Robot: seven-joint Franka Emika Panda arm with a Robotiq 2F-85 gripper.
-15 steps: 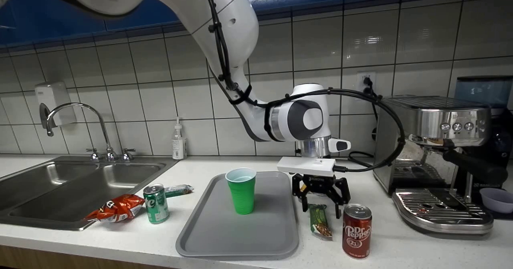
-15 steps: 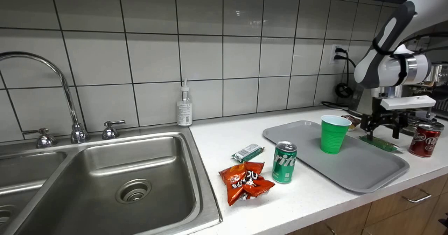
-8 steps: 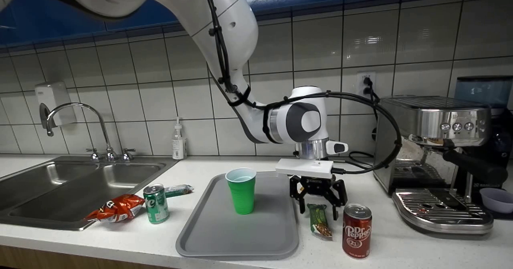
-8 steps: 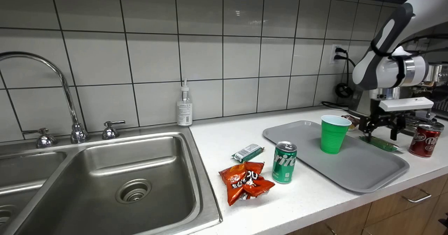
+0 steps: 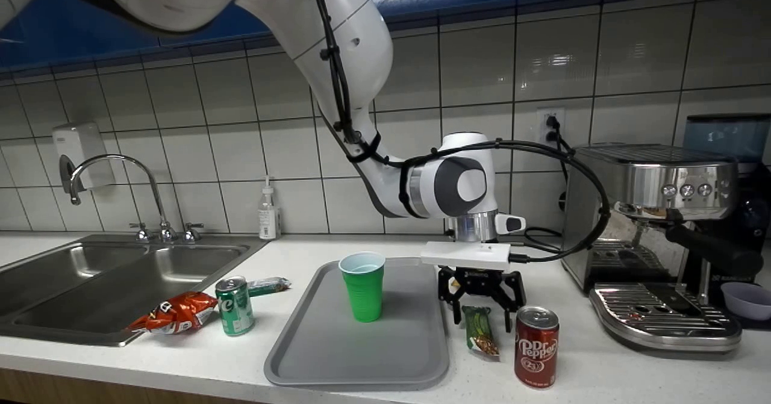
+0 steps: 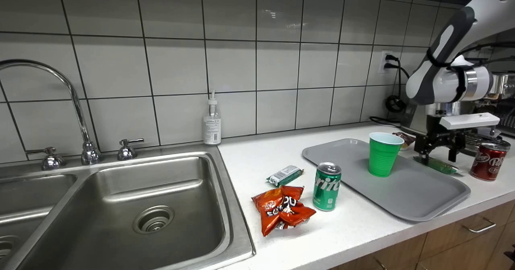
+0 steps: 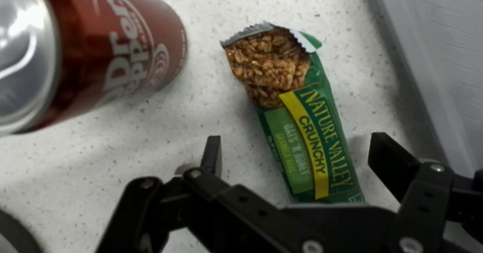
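The granola bar [image 7: 307, 132] lies right of centre in the wrist view, between the wide-spread jaws of the gripper [image 7: 296, 151] (contact is hard to judge). A Dr Pepper can [image 7: 109, 53] stands upper left, a gray tray [image 7: 424, 64] upper right.

In the wrist view the near end of the granola bar [image 7: 298, 113] between the jaws was hidden under the gripper [image 7: 296, 143]. Past one jaw, the red can [image 7: 120, 49] was cut off by the edge; past the opposite jaw, only a cropped strip of the tray [image 7: 422, 75] showed. In the corner outside the jaws, a dark round thing [image 7: 15, 234] was too cropped to name. In an exterior view, the coffee machine [image 6: 503, 85] behind the jaws was partly covered and cut off, and a brown packet [image 6: 407, 138] beside them was partly hidden by the cup [image 6: 384, 157].
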